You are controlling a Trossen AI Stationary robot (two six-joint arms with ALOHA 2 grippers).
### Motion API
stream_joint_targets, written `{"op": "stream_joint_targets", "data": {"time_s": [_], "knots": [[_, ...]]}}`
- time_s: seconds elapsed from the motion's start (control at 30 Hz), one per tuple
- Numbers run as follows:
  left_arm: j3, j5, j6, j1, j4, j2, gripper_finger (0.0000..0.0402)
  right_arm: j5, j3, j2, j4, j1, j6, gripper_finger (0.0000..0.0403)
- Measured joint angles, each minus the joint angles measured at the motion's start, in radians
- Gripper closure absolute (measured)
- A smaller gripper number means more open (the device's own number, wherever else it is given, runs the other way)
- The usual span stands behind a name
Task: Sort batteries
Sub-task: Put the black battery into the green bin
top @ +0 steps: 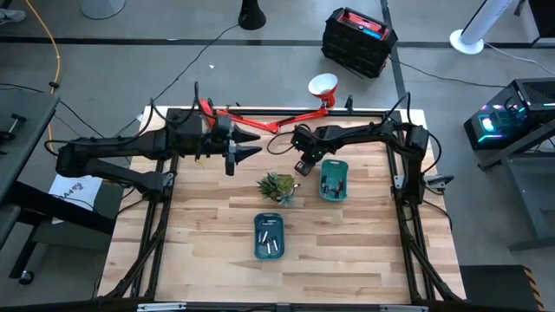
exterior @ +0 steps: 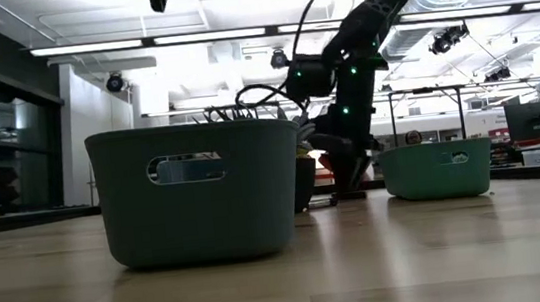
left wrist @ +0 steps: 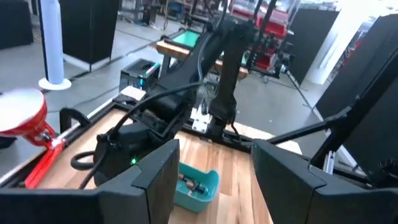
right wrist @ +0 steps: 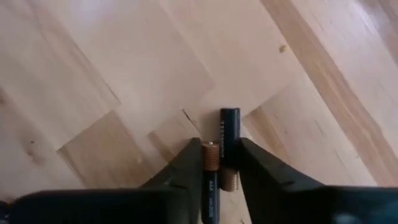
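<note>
A robotics lab or workshop is showing around the wooden table (top: pixel 217 260): bare grey concrete floor is spreading beyond it, a black toolbox (top: pixel 358 42) is sitting behind it, and fluorescent strip lights (exterior: pixel 178 38) are glowing above it.

A green spiky plant (top: pixel 277 186) stands near the middle of the wooden table (top: pixel 208 251). Off the table's far edge, at about twelve o'clock, a red-and-white lamp shade is held up on a red arm, with a black crate with a red top (top: pixel 357 41) beyond it at one o'clock. A white fan base (top: pixel 469 39) stands at two o'clock.
</note>
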Motion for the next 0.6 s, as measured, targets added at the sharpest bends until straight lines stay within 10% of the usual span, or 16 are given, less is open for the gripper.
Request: {"op": "stream_joint_targets", "data": {"time_s": [0.2,0.6], "knots": [[0.000,-0.017,0.008,0.010,0.022,-0.084,0.0210,0.008,-0.003,-0.017,-0.005,0.000,-0.009,0.0401],[0.000,-0.142,0.106,0.010,0.042,-0.268,0.0210,-0.026,-0.009,-0.224,-0.067,0.012,0.022,0.0401]]}}
